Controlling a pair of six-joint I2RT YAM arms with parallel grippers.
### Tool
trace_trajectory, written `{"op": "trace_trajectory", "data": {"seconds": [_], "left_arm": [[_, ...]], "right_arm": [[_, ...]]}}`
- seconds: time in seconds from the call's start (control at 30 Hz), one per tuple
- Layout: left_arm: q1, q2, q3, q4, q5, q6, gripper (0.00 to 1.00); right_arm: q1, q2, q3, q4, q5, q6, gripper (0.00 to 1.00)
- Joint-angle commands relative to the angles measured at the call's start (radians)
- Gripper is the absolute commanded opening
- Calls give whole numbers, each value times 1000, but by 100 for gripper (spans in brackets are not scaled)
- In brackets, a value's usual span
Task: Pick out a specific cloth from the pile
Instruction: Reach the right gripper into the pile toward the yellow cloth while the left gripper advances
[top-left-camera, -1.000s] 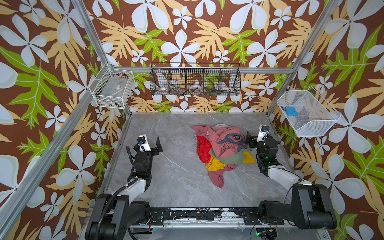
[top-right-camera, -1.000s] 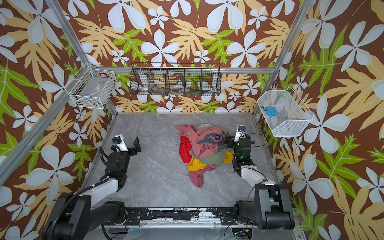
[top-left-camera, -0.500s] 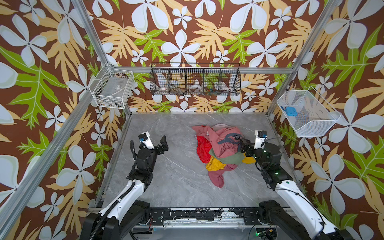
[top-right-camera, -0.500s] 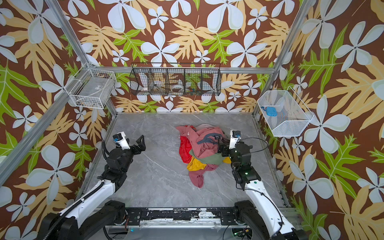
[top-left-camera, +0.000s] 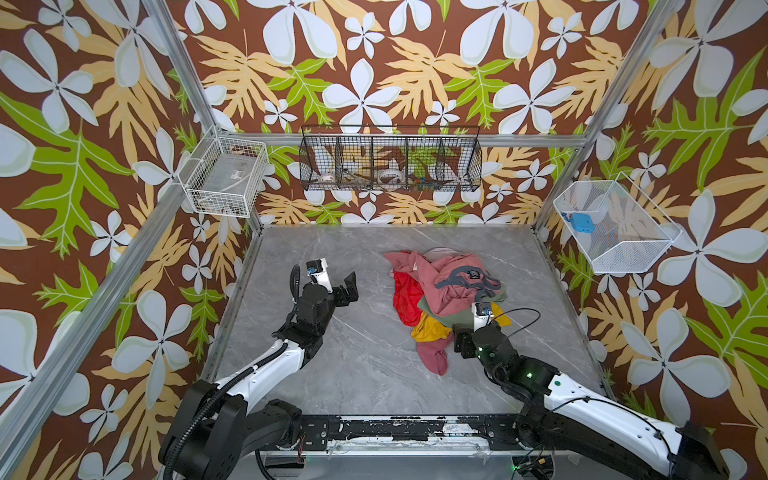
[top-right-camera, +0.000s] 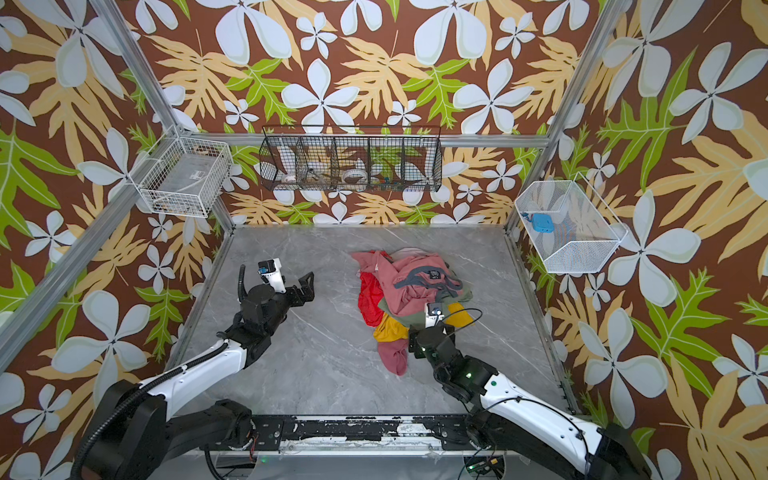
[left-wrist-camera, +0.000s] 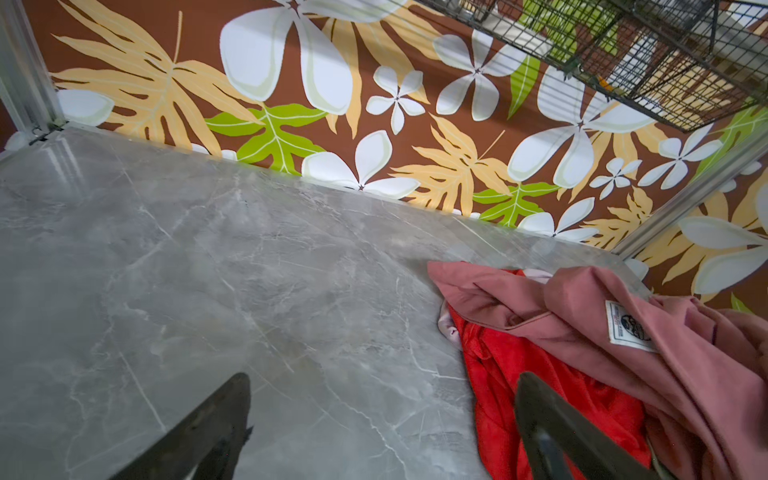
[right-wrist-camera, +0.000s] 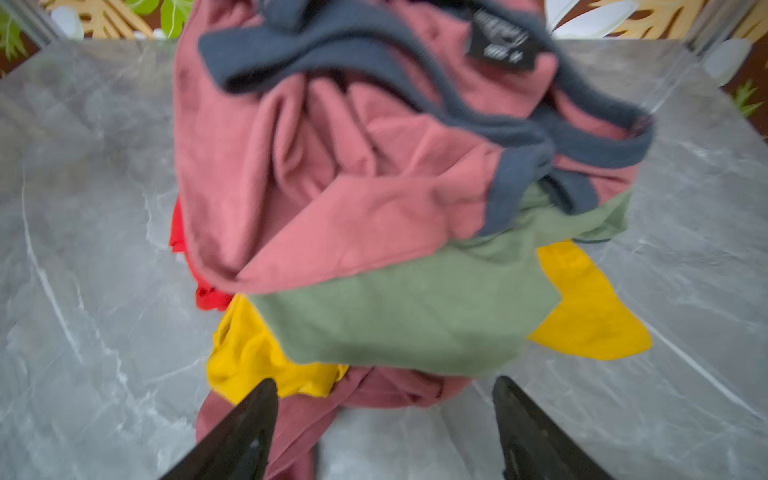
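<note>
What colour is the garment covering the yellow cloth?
Olive green garment; right wrist view shows it best.

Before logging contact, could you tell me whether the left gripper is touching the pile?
Apart: both top views show bare table between the left gripper and the pile.

The cloth (right-wrist-camera: 266, 357): only two yellow patches show, the rest buried under the olive garment (right-wrist-camera: 399, 316) of the pile (right-wrist-camera: 332, 187); the right wrist view is smeared throughout. Right gripper (right-wrist-camera: 384, 386): fingers (right-wrist-camera: 241, 436) cut off by the picture's edge. Black wire basket (top-left-camera: 374, 145): contents too small to identify. In the left wrist view the pile runs off the picture's edge.
</note>
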Motion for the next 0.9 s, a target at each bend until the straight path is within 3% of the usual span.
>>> {"op": "trace_trajectory", "data": {"seconds": [0.0, 0.2, 0.4, 0.7, 0.8, 0.87], "left_arm": [[-5, 10, 6, -11, -19, -4, 100], [-5, 11, 3, -12, -35, -8, 100], [-5, 19, 10, -31, -32, -11, 100], [-5, 16, 30, -84, -39, 0, 100], [-5, 7, 27, -90, -41, 1, 100], [-5, 4, 28, -98, -40, 2, 100]], "right_arm": [[46, 66, 26, -25, 18, 73, 79], [126, 239, 105, -68, -2, 54, 78], [126, 390, 195, -65, 40, 26, 80], [112, 640, 345, -73, -29, -35, 80], [87, 721, 395, -99, -14, -35, 78], [73, 760, 419, -92, 3, -46, 72]]}}
